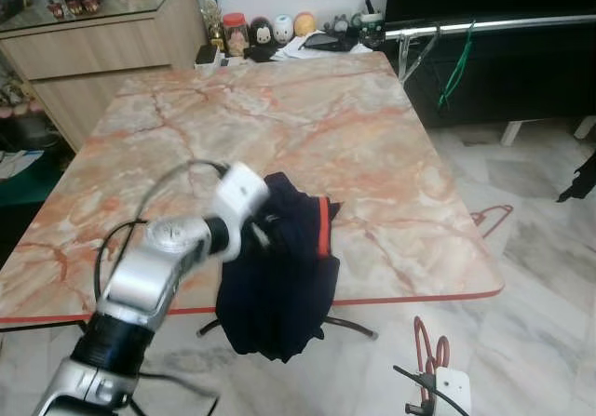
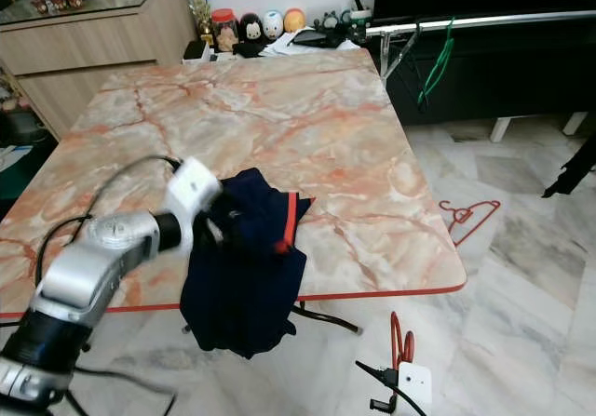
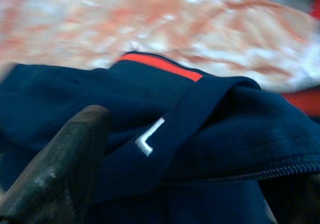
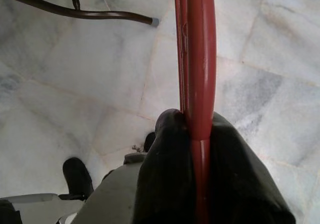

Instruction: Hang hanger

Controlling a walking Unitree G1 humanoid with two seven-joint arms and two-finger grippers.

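Observation:
A navy garment [image 1: 279, 286] with an orange stripe lies on the marble table's [image 1: 279, 118] front edge and hangs over it. My left gripper [image 1: 264, 232] reaches into its top folds. In the left wrist view one black finger [image 3: 65, 169] rests against the cloth [image 3: 210, 134], with the other far off at the frame's corner, so the jaws stand open. Low at the right, my right gripper [image 4: 200, 129] is shut on a red hanger [image 4: 201, 58], which also shows above the floor [image 1: 428, 346].
A second red hanger [image 1: 492, 217] lies on the tiled floor right of the table. A silver rail [image 1: 484, 27] at the back right carries a green hanger [image 1: 456, 62]. Jars and figurines [image 1: 270, 33] crowd the table's far edge. Dark table legs [image 1: 349, 326] run below the garment.

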